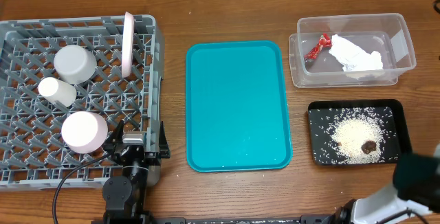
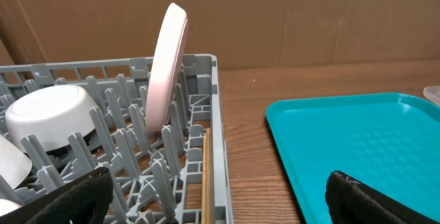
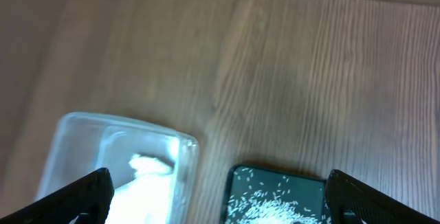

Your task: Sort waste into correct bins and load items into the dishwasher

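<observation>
The left arm reaches in from the table's near edge, with the left gripper (image 2: 218, 181) low at the front right corner of the grey dish rack (image 1: 157, 52). Its fingers (image 2: 69, 200) are spread wide with nothing between them. The right arm sits at the near right corner (blurred from overhead). The right gripper (image 3: 220, 177) points toward the two bins, also spread and holding nothing.

Four dishes stand in the rack:
- one pink plate (image 1: 128, 44), upright on edge at the back right
- one white bowl (image 1: 75, 64), upturned
- one white cup (image 1: 57, 91)
- one pink bowl (image 1: 84, 131)

One thin wooden stick (image 2: 205, 176) lies along the rack's right wall. One teal tray (image 1: 237, 104) lies bare between the rack and the bins.

The clear plastic bin (image 1: 405, 38) holds one red wrapper (image 1: 317, 47) and one crumpled white paper (image 1: 357, 56). Just in front of it, the black tray (image 1: 323, 114) holds scattered rice (image 1: 350, 138) and one brown scrap (image 1: 369, 146).
</observation>
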Robot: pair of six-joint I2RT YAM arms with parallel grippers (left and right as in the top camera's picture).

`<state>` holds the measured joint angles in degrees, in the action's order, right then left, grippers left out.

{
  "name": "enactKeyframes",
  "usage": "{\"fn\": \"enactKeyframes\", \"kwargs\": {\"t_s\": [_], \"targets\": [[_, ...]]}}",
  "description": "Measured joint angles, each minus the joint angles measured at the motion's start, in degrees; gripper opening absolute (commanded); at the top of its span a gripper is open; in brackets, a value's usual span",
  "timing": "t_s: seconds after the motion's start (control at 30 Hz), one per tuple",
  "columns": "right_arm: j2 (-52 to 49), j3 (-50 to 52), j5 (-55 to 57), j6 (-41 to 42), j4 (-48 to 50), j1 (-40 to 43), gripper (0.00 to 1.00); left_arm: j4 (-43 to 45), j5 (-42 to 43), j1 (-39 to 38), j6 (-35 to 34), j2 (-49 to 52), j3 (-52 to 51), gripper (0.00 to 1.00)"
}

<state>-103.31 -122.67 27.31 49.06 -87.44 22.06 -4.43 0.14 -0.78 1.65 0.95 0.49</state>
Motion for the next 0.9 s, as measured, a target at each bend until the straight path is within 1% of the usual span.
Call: {"fn": "enactKeyframes", "kwargs": {"t_s": [0.23,0.37,0.47,0.63,0.77,0.9], "targets": [[8.31,0.00,-1.88,0.02,2.51,-0.72,1.00,0.00,0.00,0.00,0.00,0.00,0.00,1.00],[12.37,0.48,-3.76,0.04,6.99,-2.75,1.00,0.02,0.00,0.00,0.00,0.00,0.00,1.00],[17.16,4.09,-4.61,-0.37,13.05,-6.38,1.00,0.00,0.00,0.00,0.00,0.00,0.00,1.00],[28.35,17.07,-5.38,-2.91,25.81,-13.16,1.00,0.00,0.00,0.00,0.02,-0.02,0.00,1.00],[38.91,34.12,-6.36,-4.31,38.16,-16.83,1.00,0.00,0.00,0.00,0.00,-0.04,0.00,1.00],[47.87,51.76,-9.62,-4.83,49.53,-17.40,1.00,-0.07,-0.02,0.00,0.02,-0.04,0.00,1.00]]}}
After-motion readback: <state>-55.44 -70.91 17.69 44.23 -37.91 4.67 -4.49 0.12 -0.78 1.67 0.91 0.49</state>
